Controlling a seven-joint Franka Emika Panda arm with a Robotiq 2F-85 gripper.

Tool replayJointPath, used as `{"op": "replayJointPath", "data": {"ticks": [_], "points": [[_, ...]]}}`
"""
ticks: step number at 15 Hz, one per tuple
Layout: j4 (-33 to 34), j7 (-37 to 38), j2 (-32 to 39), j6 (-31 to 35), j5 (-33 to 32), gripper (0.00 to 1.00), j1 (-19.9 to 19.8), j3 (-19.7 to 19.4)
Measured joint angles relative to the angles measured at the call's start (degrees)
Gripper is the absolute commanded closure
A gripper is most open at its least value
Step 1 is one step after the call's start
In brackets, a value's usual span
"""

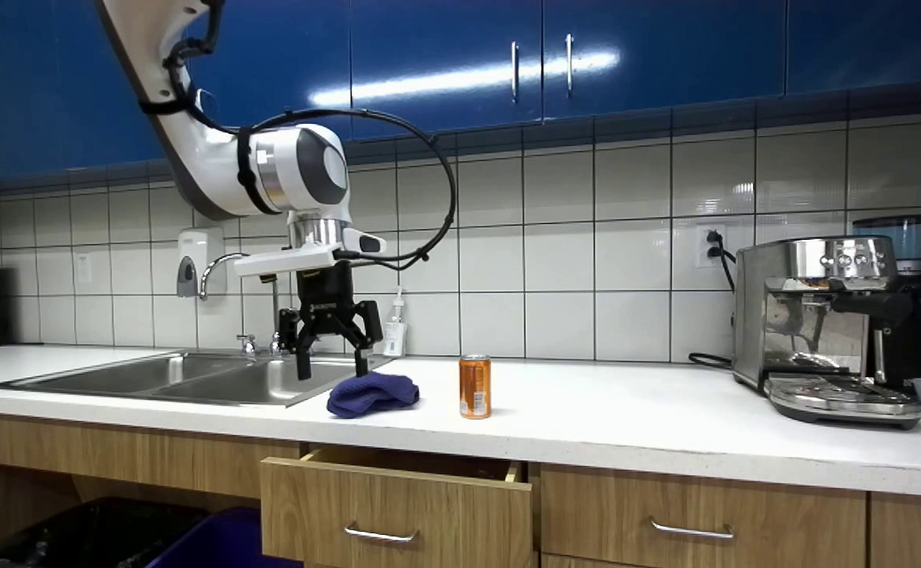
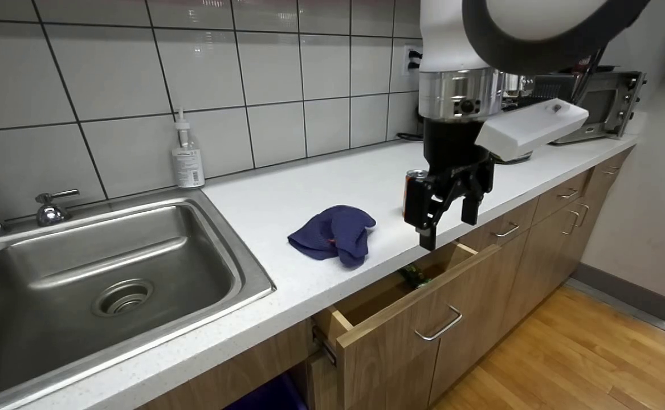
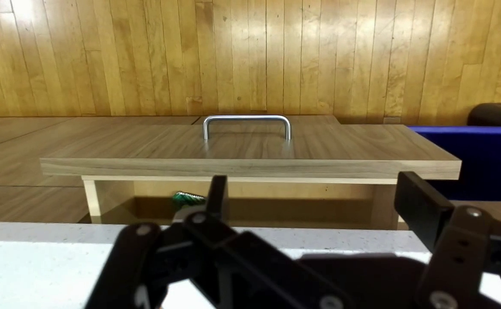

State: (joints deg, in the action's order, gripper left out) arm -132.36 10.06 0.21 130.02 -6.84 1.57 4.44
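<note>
Above the front edge of the white surface, hanging with claw spread wide! Looking down past the fingers onto a pulled-out drawer, with something green inside, and wooden floor beyond. Along the surface now to a crumpled purple cloth beside the sink, then to an orange can, upright. Backed by pale tiles under blue cabinets, with a silver coffee machine farther along. On to the writing: showing a barcode on the can, can't make out a brand; bearing blurred print on the pump bottle; flashing pale lettering on the claw, too small to trust.
</note>
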Motion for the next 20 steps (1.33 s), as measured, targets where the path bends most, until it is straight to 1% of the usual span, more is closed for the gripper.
{"op": "replayJointPath", "data": {"ticks": [5,12,20], "points": [[1.9,-0.1,4.1,2.0,-0.1,0.00,0.0,-0.8],[4.6,-0.2,9.4,3.0,-0.1,0.00,0.0,-3.5],[7.0,-2.3,14.2,3.2,-0.4,0.00,0.2,-3.6]]}}
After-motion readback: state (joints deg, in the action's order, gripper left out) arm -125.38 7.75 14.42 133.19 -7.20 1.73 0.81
